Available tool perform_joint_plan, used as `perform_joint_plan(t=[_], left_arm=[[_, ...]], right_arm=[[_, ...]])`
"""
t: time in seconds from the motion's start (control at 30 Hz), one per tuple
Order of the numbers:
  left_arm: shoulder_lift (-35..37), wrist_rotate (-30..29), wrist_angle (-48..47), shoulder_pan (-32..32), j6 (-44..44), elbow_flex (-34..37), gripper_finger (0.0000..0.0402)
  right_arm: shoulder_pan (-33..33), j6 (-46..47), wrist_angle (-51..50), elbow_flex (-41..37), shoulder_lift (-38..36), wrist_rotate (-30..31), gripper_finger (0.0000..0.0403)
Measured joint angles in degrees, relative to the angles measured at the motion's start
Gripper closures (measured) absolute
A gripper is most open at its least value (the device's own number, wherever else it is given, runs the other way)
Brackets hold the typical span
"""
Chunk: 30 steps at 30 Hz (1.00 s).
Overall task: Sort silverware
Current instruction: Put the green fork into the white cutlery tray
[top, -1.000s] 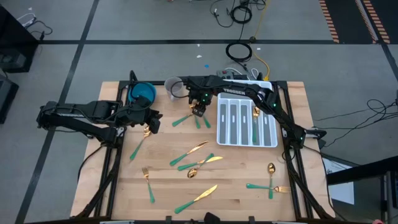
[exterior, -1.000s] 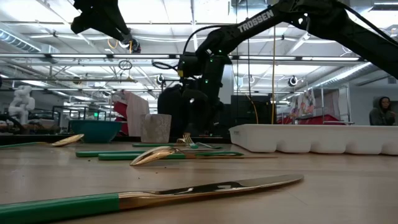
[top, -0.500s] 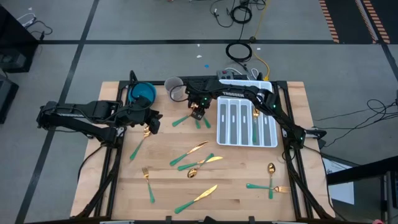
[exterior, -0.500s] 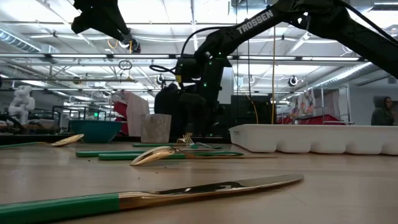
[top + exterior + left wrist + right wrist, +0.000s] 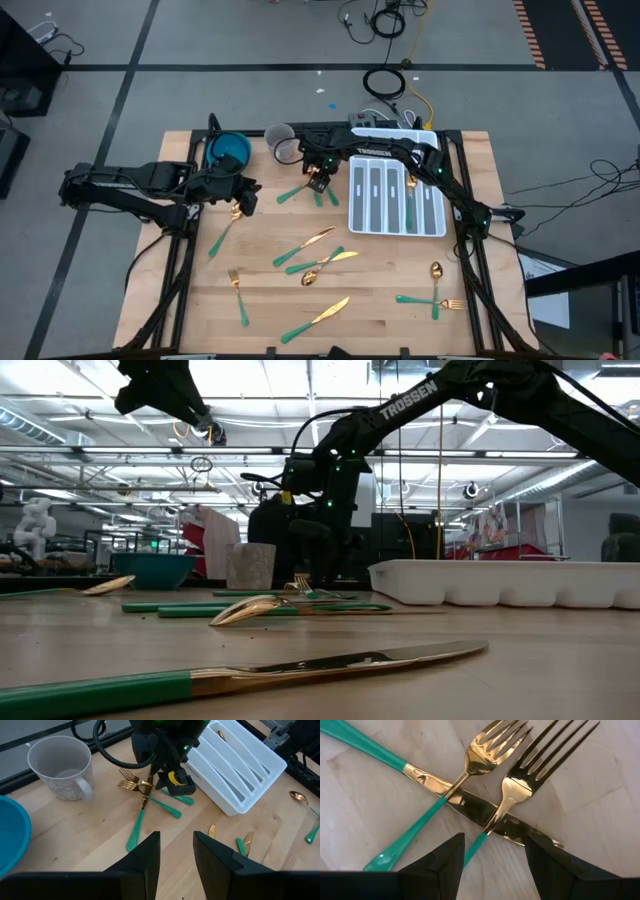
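Gold-headed, teal-handled silverware lies scattered on the wooden table. Two forks (image 5: 490,750) (image 5: 520,785) lie crossed over a knife (image 5: 475,807) beside the white tray (image 5: 395,205). My right gripper (image 5: 492,865) hovers open just above this crossed pile (image 5: 305,190), one finger on either side of the fork necks, touching nothing. My left gripper (image 5: 243,200) is open and raised over the table's left part, above a spoon (image 5: 236,210); in the left wrist view nothing lies between the fingers of the left gripper (image 5: 176,855). Some pieces lie in the tray's slots.
A blue bowl (image 5: 228,150) and a grey mug (image 5: 280,140) stand at the far edge, left of the right gripper. More silverware lies mid-table (image 5: 318,252), near the front (image 5: 315,318) (image 5: 237,290) and front right (image 5: 432,298). A knife (image 5: 250,675) lies closest in the low view.
My right arm's wrist has shifted slightly above the crossed forks. The silverware on the table lies where it was.
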State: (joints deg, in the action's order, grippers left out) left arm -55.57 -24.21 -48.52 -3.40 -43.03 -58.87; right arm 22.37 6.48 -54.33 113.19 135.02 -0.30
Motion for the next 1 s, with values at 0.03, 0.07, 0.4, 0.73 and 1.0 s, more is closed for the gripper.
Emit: perform_joint_plan(t=[0.03,0.07,0.4,0.73,1.0], left_arm=[[0.0,0.0,0.0,0.0,0.0,0.0,0.0279],[0.0,0.0,0.0,0.0,0.0,0.0,0.0279],[0.0,0.0,0.0,0.0,0.0,0.0,0.0279],[0.0,0.0,0.0,0.0,0.0,0.0,0.0279],[0.0,0.0,0.0,0.0,0.0,0.0,0.0279]], right_arm=[[0.0,0.0,0.0,0.0,0.0,0.0,0.0204],[0.0,0.1,0.0,0.0,0.0,0.0,0.0204],[0.0,1.8,0.0,0.0,0.0,0.8,0.0204],[-1.4,2.1,0.8,-1.4,-0.1,6.0,0.0204],[-1.4,3.0,1.0,-1.4,-0.1,6.3,0.0204]])
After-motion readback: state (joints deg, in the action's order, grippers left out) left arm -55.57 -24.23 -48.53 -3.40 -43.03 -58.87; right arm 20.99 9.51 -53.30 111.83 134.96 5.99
